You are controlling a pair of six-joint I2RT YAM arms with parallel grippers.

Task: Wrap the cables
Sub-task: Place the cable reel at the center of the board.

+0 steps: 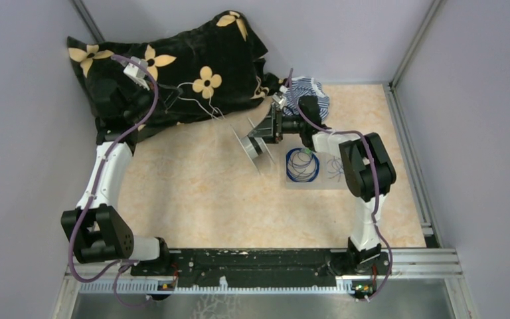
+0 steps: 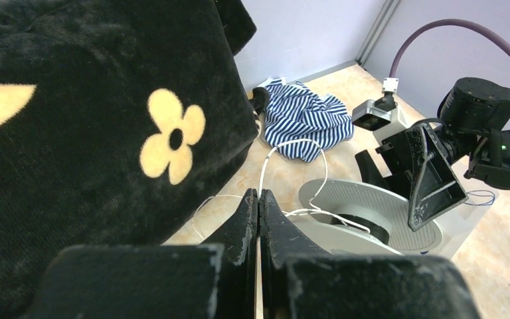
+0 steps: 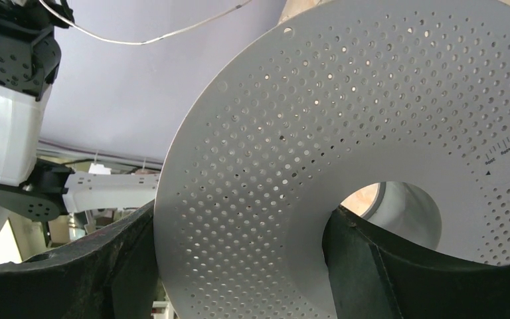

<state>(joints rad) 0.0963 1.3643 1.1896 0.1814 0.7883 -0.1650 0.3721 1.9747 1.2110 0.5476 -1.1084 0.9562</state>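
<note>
My left gripper (image 1: 163, 88) (image 2: 259, 199) is shut on a thin whitish cable (image 1: 202, 105) (image 2: 292, 143) over the black cloth at the far left. The cable loops down onto a pale round spool (image 1: 252, 145) (image 2: 365, 212). My right gripper (image 1: 265, 129) (image 3: 242, 219) is wide open across the spool's perforated flange (image 3: 345, 133), one finger through the hub hole, and holds it tilted above the table. The whitish cable also shows in the right wrist view (image 3: 139, 40). A dark blue ring-like coil (image 1: 302, 165) with a green bit and a loose thin tangle (image 1: 335, 169) lie beside the right arm.
A black cloth with yellow flowers (image 1: 172, 60) (image 2: 73, 100) is heaped at the back left. A blue-and-white striped cloth (image 1: 309, 96) (image 2: 305, 119) lies at the back behind the right gripper. The blue coil rests on a pale sheet (image 1: 312, 181). Walls and metal rails enclose the table.
</note>
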